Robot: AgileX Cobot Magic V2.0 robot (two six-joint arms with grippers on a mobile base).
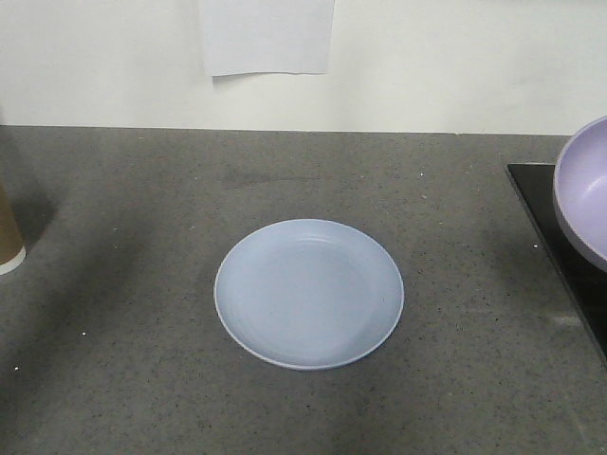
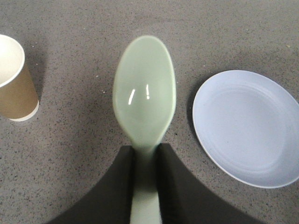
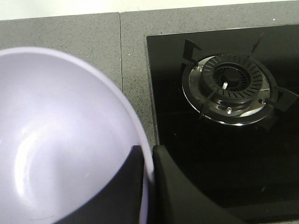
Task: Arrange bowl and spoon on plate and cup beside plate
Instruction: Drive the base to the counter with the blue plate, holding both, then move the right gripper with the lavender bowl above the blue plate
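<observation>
The pale blue plate (image 1: 308, 292) lies bare in the middle of the grey counter; it also shows at the right of the left wrist view as the plate (image 2: 247, 127). My left gripper (image 2: 145, 151) is shut on the handle of the mint-green spoon (image 2: 145, 98), held above the counter between the plate and the brown paper cup (image 2: 14, 84). The cup (image 1: 8, 237) stands upright at the far left edge. My right gripper (image 3: 148, 156) is shut on the rim of the lavender bowl (image 3: 60, 140), one finger inside and one outside. The bowl (image 1: 583, 190) hangs tilted at the right edge.
A black glass hob (image 3: 224, 140) with a round gas burner (image 3: 232, 88) lies at the counter's right, under the bowl. A white sheet of paper (image 1: 267, 36) hangs on the back wall.
</observation>
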